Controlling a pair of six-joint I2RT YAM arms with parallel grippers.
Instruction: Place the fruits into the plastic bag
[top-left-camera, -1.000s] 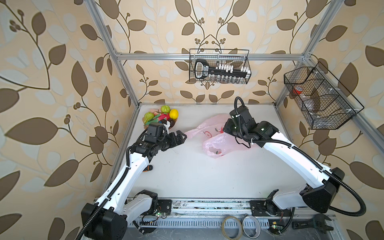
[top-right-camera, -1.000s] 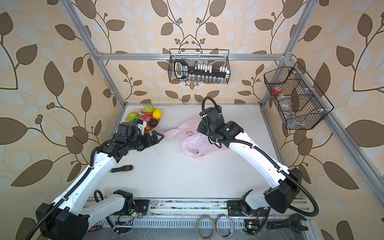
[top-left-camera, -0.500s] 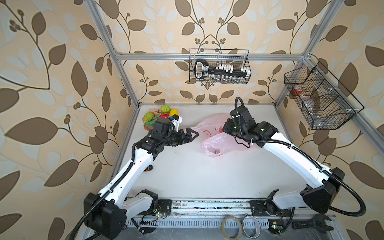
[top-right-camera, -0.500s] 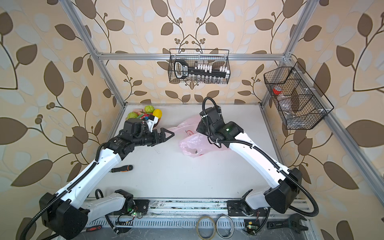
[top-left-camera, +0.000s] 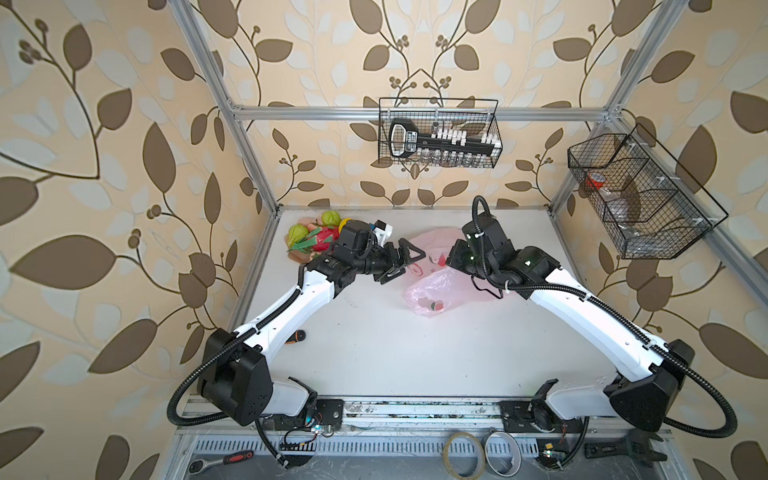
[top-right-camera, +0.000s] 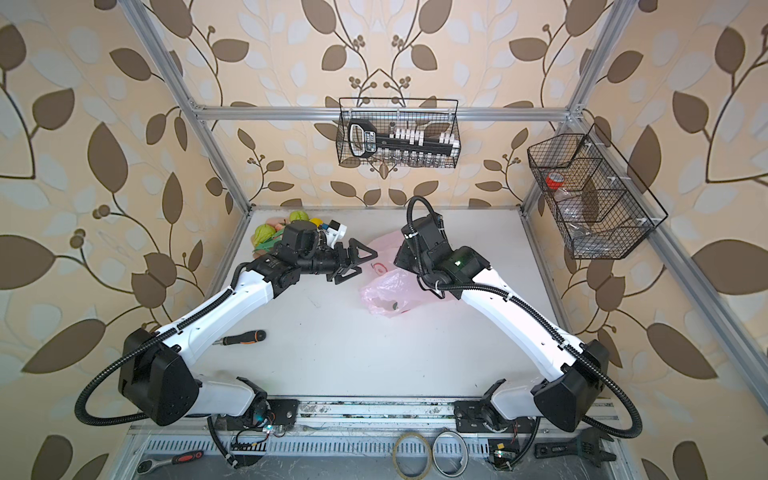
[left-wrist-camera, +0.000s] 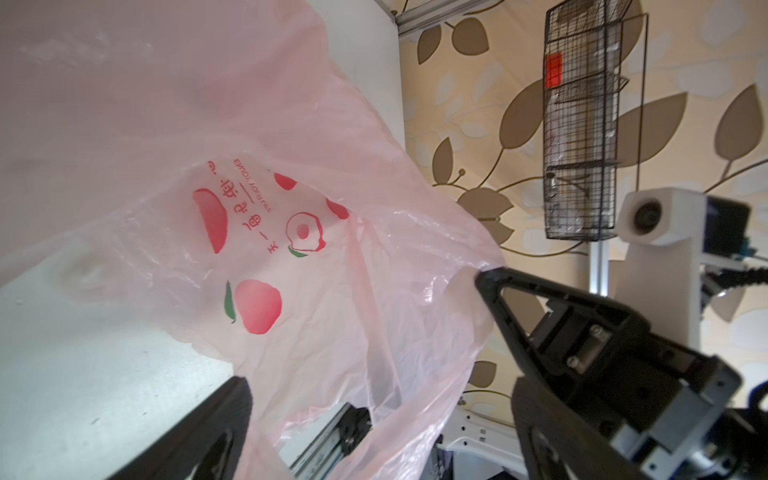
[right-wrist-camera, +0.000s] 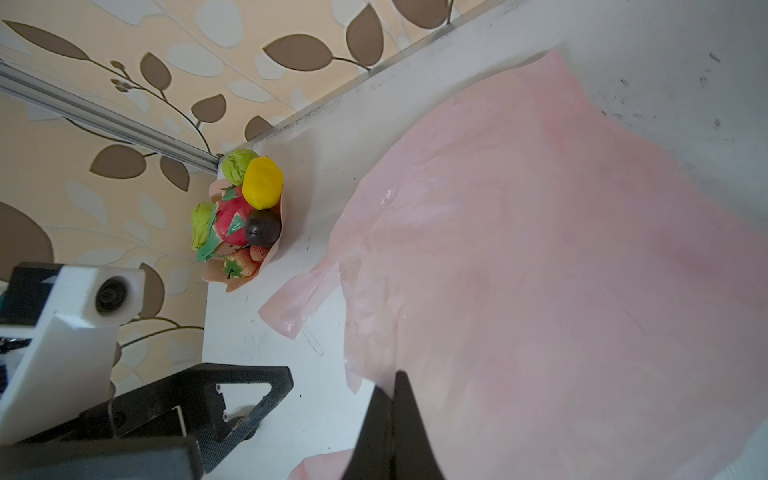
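Left wrist view: the left gripper (left-wrist-camera: 361, 332) gapes wide and empty at the edge of the pink plastic bag (left-wrist-camera: 291, 266). The right gripper (right-wrist-camera: 395, 407) pinches the bag, lifting it off the table (top-left-camera: 374, 340). The fruits (right-wrist-camera: 245, 208) sit piled in a dish (right-wrist-camera: 232, 282) in the far left corner.

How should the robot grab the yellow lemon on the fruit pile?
Probably from above, jaws across the narrow middle of the yellow toy lemon. It lies atop the pile in the peach-pink petal-edged dish, top bare, with a dark purple round fruit crowding one end.
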